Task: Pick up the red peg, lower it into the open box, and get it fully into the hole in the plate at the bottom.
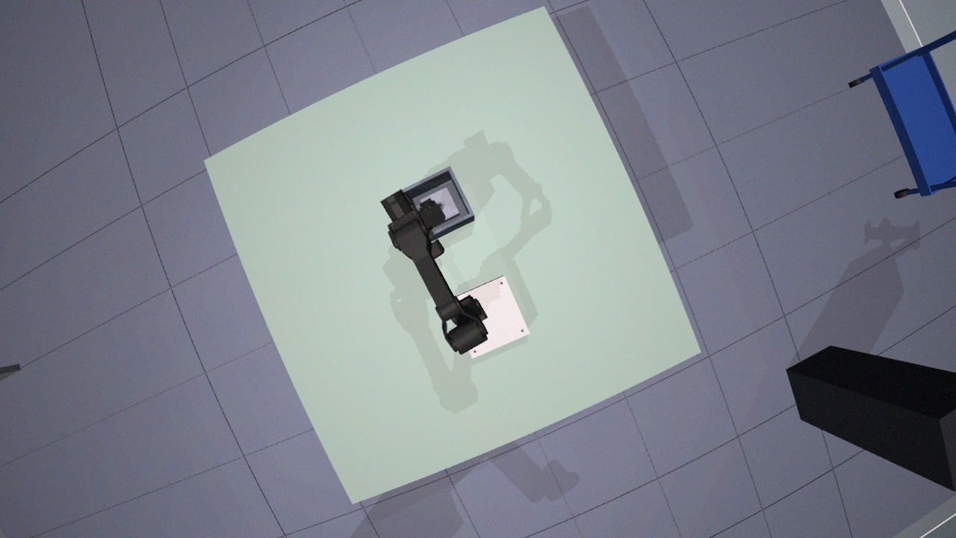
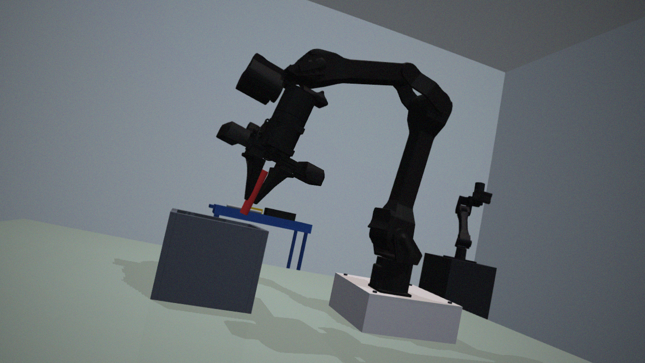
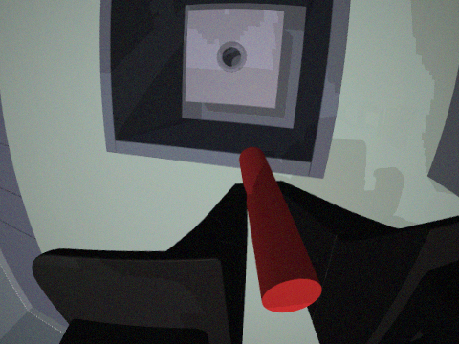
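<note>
My gripper [image 2: 251, 200] [image 3: 258, 191] is shut on the red peg [image 2: 254, 191] [image 3: 274, 229]. The peg is tilted in the exterior view, its lower end a little above the level of the box's rim. The dark grey open box [image 1: 460, 226] [image 2: 209, 261] [image 3: 215, 155] stands on the table. In the wrist view the peg's far end overlaps the box's near wall. The pale plate [image 1: 452, 198] [image 3: 210, 86] lies at the box's bottom, and its round hole [image 3: 231, 56] is visible in the wrist view, farther off than the peg's tip. In the top view the arm hides the peg and part of the box.
The arm stands on a white base block [image 1: 504, 320] [image 2: 410, 318] on the pale green table [image 1: 300, 200] [image 2: 67, 280]. A blue cart [image 1: 916, 120] [image 2: 288, 226] and a black pedestal [image 1: 868, 415] [image 2: 468, 284] with another arm [image 2: 463, 221] stand beyond the table.
</note>
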You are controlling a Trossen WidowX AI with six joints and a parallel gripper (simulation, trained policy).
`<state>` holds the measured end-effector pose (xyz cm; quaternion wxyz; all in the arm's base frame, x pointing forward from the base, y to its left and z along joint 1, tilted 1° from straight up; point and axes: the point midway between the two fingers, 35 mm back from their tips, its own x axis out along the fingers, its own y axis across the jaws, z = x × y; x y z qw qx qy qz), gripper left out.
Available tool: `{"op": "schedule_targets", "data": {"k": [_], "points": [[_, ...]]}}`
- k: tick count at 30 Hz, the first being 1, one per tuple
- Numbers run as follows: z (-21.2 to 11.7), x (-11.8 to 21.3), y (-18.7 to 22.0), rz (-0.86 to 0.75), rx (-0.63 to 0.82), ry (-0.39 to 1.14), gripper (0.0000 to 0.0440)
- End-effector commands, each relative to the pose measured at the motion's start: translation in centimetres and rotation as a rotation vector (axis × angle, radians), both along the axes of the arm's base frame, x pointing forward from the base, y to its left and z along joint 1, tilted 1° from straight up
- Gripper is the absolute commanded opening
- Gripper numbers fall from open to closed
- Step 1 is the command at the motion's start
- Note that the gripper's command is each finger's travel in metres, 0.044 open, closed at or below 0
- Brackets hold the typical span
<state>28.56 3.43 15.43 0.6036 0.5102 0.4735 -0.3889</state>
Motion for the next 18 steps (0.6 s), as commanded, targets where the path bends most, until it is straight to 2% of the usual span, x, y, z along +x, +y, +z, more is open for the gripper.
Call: {"op": "schedule_targets", "data": {"k": [1,18], "points": [[-0.3,0.3,-0.9,-0.004,-0.011,0.02,0.0],[-2.4,1.8,-4.0,-0.006,-0.018,0.083,0.0]]}}
